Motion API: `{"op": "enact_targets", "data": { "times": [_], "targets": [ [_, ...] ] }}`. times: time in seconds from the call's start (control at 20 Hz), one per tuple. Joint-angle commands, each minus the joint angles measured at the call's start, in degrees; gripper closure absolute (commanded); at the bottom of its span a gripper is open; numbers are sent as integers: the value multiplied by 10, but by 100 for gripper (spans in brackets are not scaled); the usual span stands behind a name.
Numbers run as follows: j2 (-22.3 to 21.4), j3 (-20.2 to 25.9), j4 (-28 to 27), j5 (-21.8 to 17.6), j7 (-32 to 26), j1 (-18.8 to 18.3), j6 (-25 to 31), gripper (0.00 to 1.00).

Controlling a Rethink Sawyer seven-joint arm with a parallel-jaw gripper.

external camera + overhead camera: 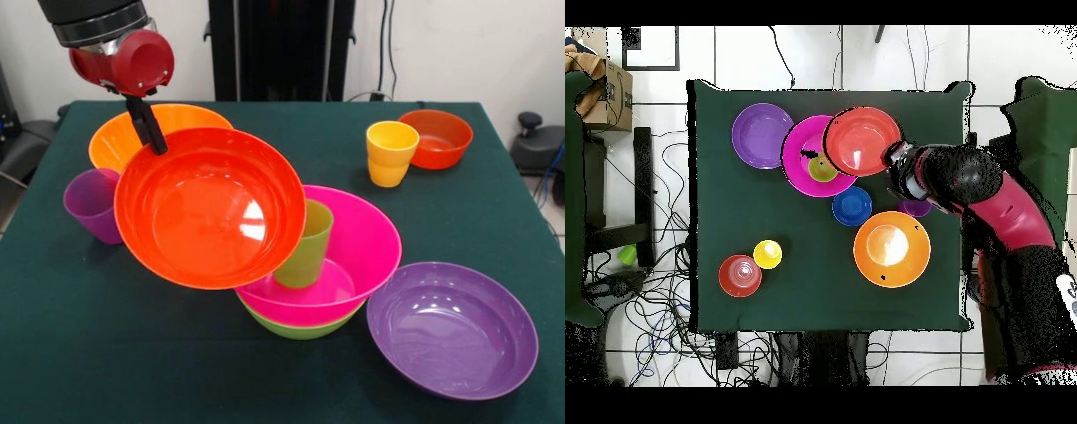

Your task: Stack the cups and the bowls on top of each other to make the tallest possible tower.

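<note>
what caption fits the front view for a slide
Gripper holds large red-orange bowl tilted above green cup in the pink bowl.

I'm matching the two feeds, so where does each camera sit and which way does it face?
Front view: across the table from the robot, facing its pedestal; the arm comes down from the top left, its claw holding the tilted red-orange bowl by the rim.
Overhead view: above the table, looking straight down, robot base at the bottom; the arm reaches in from the right.
Both show the held bowl, pink bowl, green cup, purple bowl, orange bowl and yellow cup.
</note>
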Motion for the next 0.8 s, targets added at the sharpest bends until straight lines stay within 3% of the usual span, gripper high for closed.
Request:
{"op": "enact_targets", "data": {
  "times": [0.05, 0.8],
  "targets": [
    [22, 50, 18, -25, -22, 12, -23, 100],
    [-5, 37, 15, -36, -22, 14, 10, 100]
  ]
}}
